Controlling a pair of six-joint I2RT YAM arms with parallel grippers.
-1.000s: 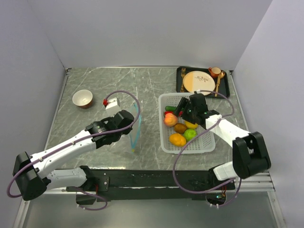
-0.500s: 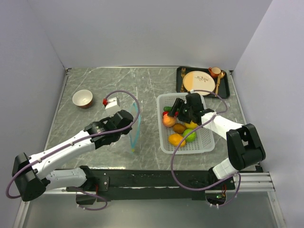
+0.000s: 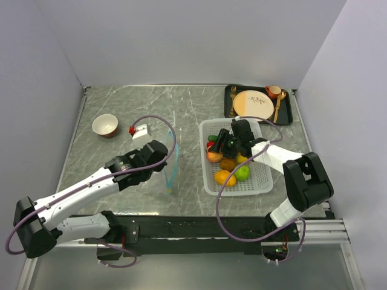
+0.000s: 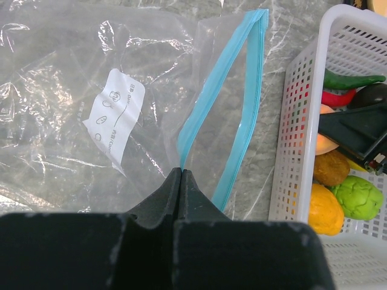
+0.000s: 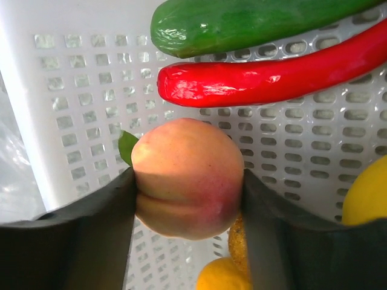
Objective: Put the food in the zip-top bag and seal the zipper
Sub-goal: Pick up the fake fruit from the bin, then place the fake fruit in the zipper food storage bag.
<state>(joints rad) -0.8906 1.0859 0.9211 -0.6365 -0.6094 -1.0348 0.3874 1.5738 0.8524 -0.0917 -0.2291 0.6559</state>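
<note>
Barely begun, by my judgement: all the food (image 3: 228, 164) that shows lies in the basket (image 3: 254, 184), none shows in the bag (image 4: 91, 90), and the zipper (image 4: 237, 124) is unsealed, its two blue strips parted into a narrow loop. Filling and sealing are both left to do.

The left gripper (image 4: 181, 172) is closed tight on the middle of the zipper's left strip and holds the bag's mouth up off the table (image 3: 121, 109), just left of the basket. The rest of the bag lies crumpled and flat beyond it.

The right gripper (image 5: 187, 193) is down inside the basket at its left side, with a finger pressed against each side of the peach (image 5: 181, 163), so it grips the peach, which is not yet lifted out. The red and green peppers (image 5: 272, 75) lie just beyond it on the basket floor. The bag's mouth is near, across the basket's left wall.
</note>
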